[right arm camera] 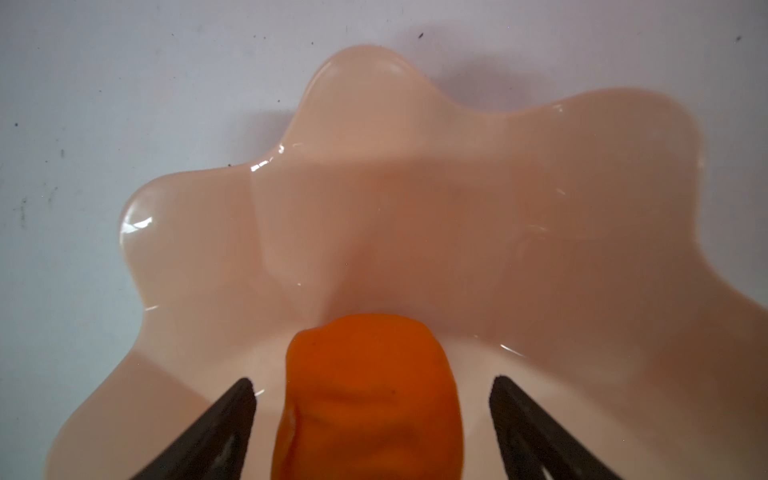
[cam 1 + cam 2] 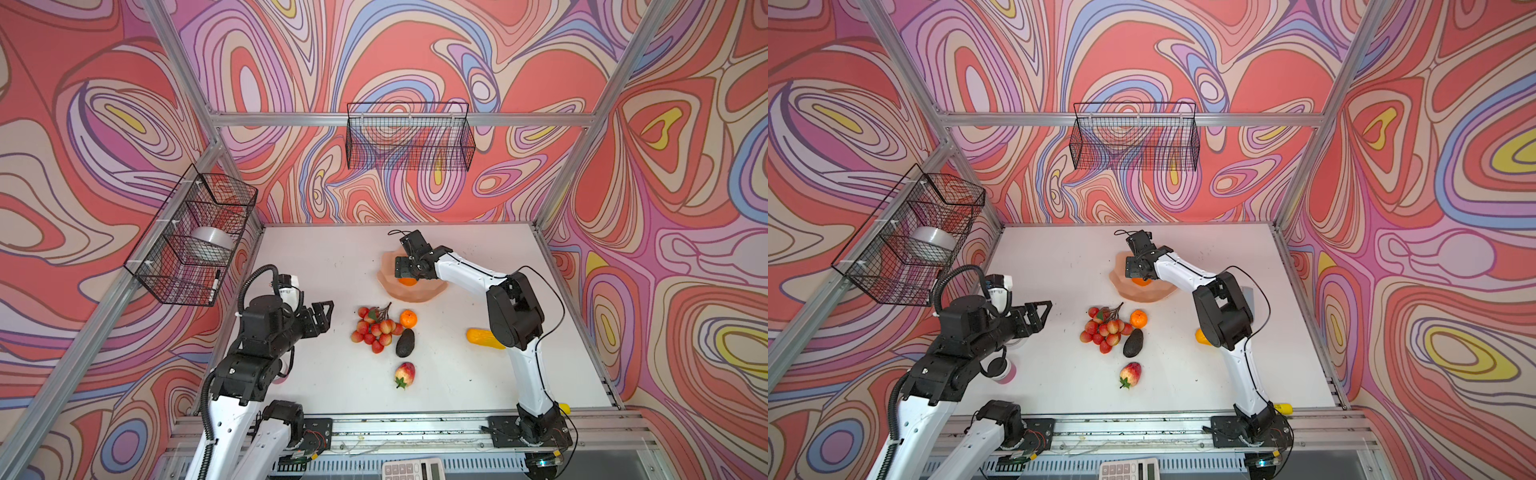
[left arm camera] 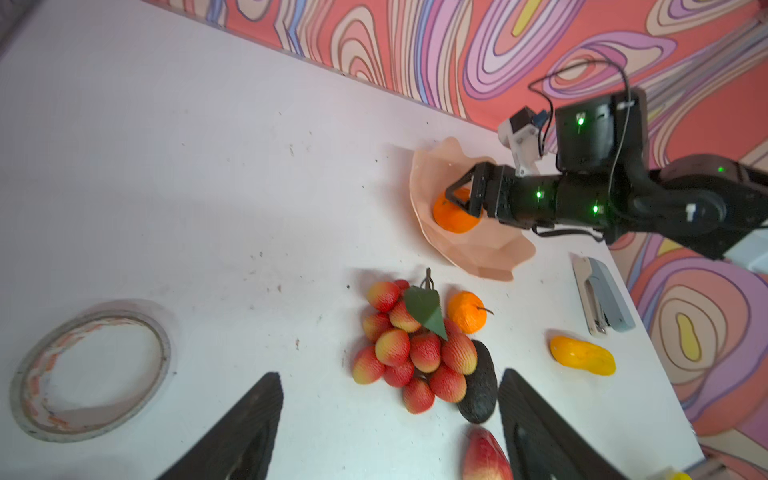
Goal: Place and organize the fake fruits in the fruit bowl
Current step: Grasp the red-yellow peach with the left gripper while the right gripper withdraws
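the right gripper [image 1: 372, 383] hangs low inside the shallow pale peach-pink plastic fruit bowl with the scalloped rim [image 1: 208, 199]. its dark jaws stand wide, with a clear gap on each side of the round plastic orange [image 3: 453, 218] between them. the orange sits on the bowl's floor and is not gripped. it lies near the middle rather than against the rim, which looks like a way to stop it rolling out.

the other fake fruits lie on the white table [image 2: 324, 249], near the bowl's front side:
- the bunch of small red-pink balls on dark stems [image 2: 376, 330]
- the second orange [image 2: 408, 318], just beside the bunch
- the dark avocado [image 2: 405, 343], touching the bunch's edge
- the red-yellow peach [image 2: 405, 374], nearer the front
- the long yellow-orange fruit [image 2: 482, 338], partly hidden by the right arm

the left gripper [image 3: 390, 376] hovers above the table beside the bunch, jaws spread wide and empty. it points at the cluster, probably lined up to take a fruit once the bowl is free. the task is at an early stage – one fruit is in the bowl and five wait outside.
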{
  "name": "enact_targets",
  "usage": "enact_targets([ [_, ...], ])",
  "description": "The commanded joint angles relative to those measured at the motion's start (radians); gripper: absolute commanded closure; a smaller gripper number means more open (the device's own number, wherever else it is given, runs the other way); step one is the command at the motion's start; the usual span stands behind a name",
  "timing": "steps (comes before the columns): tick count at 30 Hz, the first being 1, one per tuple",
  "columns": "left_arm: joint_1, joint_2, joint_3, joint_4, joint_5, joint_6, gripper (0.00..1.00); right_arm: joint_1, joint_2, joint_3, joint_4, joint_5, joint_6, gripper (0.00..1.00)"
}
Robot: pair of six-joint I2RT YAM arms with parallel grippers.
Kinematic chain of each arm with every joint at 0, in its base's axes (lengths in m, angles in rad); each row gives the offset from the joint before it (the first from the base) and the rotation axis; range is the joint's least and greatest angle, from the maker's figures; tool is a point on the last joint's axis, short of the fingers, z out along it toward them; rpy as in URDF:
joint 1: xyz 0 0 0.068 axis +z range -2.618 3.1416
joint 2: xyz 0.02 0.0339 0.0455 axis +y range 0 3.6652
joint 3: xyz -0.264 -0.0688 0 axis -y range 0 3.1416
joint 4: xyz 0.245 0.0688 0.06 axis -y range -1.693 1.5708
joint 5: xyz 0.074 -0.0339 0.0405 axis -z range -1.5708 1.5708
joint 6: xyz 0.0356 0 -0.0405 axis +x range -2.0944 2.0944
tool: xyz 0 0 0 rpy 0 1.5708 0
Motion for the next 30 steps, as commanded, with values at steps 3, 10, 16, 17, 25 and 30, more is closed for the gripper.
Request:
enact_targets([
  [3,-0.203,0.006,-0.093,-0.063,-0.032,-0.128,0.19,-0.008,-0.353,-0.177,0.145,0.073,0.013,0.02],
  [10,-0.634,0.211,-0.132,0.073,-0.237,-0.239,0.18,-0.007,-0.778,-0.641,0.227,0.158,0.138,0.02],
  [16,-0.819,0.441,-0.139,0.227,-0.244,-0.279,0.16,-0.008,-0.952,-0.859,0.158,0.169,0.251,0.02],
  [17,-0.839,0.474,-0.134,0.237,-0.259,-0.273,0.16,-0.009,-0.973,-0.888,0.158,0.169,0.265,0.02],
  [25,-0.905,0.706,-0.094,0.336,-0.251,-0.235,0.14,-0.009,-1.039,-0.941,0.139,0.184,0.282,0.02],
  [30,-0.909,0.830,-0.049,0.373,-0.228,-0.210,0.12,-0.009,-1.050,-0.938,0.133,0.188,0.279,0.02],
])
